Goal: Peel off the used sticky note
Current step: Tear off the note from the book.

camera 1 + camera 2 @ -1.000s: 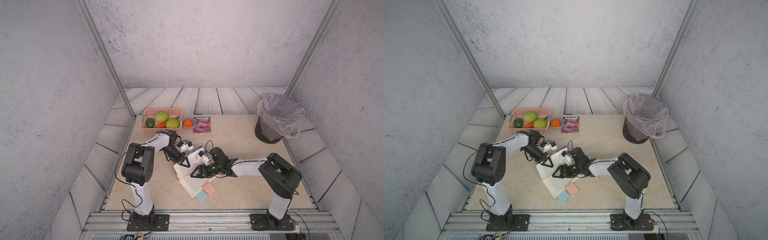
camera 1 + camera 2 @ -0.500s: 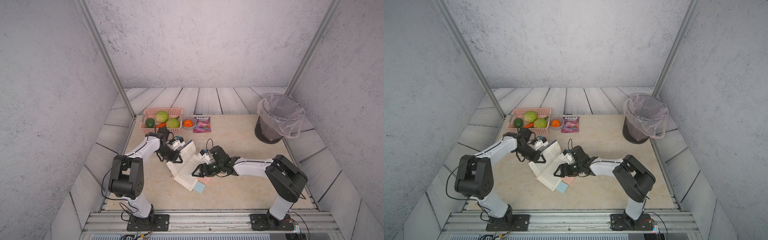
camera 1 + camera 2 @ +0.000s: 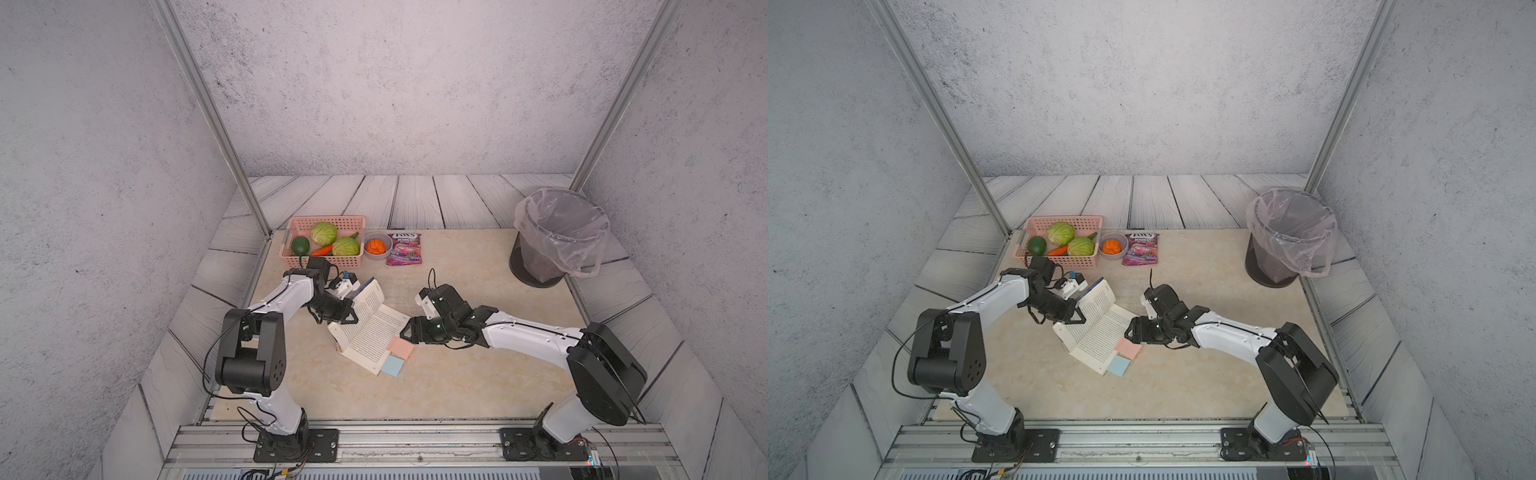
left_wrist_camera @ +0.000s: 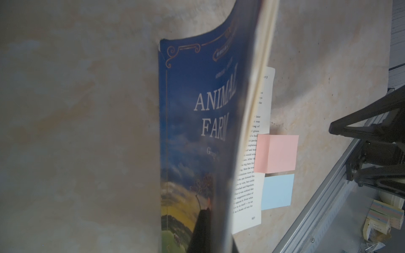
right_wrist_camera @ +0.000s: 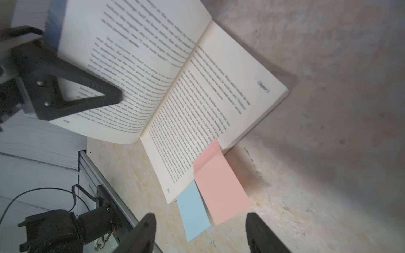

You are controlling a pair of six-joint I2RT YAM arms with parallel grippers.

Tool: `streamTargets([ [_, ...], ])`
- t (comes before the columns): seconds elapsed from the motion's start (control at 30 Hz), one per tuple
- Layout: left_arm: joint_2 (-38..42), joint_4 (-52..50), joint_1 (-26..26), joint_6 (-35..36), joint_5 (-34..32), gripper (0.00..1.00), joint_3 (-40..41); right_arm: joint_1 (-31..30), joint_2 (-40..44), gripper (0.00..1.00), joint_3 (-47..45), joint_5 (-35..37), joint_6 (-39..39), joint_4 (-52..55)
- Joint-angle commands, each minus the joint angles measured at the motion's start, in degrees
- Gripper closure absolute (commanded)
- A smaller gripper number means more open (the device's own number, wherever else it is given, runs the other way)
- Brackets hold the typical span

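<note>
**A:** Where are the notes lying?

**B:** The pink note (image 5: 221,186) and the blue note (image 5: 194,212) are sticking out side by side from the outer edge of the book's (image 5: 197,87) right page, over the table (image 3: 457,374). In the wrist view their free ends are lying between the fingers of the right gripper (image 5: 200,215). In both top views that gripper is hanging just beside the pink note (image 3: 401,348). I cannot tell whether a finger is touching either note.

**A:** What is lying around them?

**B:** The book is lying open, its right half flat on the table and its left half standing tilted up. Past it, along the far edge, a basket (image 3: 332,262) of vegetables, a bowl (image 3: 378,257) and a candy bag (image 3: 404,249) are sitting in a row. A lined bin (image 3: 536,270) is standing in the far right corner, well apart from the notes.

**A:** And the grippers?

**B:** The right gripper's jaws are standing wide apart, holding nothing. The left gripper (image 3: 351,319) is pinching the raised half of the book, its jaws pressed together on cover and pages.
</note>
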State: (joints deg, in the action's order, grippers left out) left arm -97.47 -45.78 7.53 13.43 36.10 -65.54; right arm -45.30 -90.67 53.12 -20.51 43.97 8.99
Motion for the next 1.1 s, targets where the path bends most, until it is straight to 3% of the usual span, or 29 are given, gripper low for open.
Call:
streamTargets([
  [0.0, -1.1, -0.8, -0.7, -0.8, 1.0, 1.00, 0.4, 0.1, -1.3, 0.32, -2.2, 0.6, 3.0, 0.1],
  [0.67, -3.3, -1.6, -0.8, -0.3, 2.3, 1.00, -0.1, -0.6, -11.5, 0.45, -1.7, -4.5, 6.6, -8.9],
  [0.83, -3.1, -1.6, -0.8, -0.2, 2.2, 1.00, -0.1, -0.7, -12.4, 0.66, -0.6, -3.9, 6.5, -9.0],
  [1.0, -2.9, -1.6, -1.0, -0.3, 1.8, 1.00, -0.1, -0.7, -11.7, 0.97, 0.4, -1.4, 5.5, -6.7],
  [1.07, -2.8, -1.5, -1.1, -0.4, 1.5, 1.00, 0.0, -0.7, -11.3, 1.00, 0.9, -0.3, 5.0, -5.4],
])
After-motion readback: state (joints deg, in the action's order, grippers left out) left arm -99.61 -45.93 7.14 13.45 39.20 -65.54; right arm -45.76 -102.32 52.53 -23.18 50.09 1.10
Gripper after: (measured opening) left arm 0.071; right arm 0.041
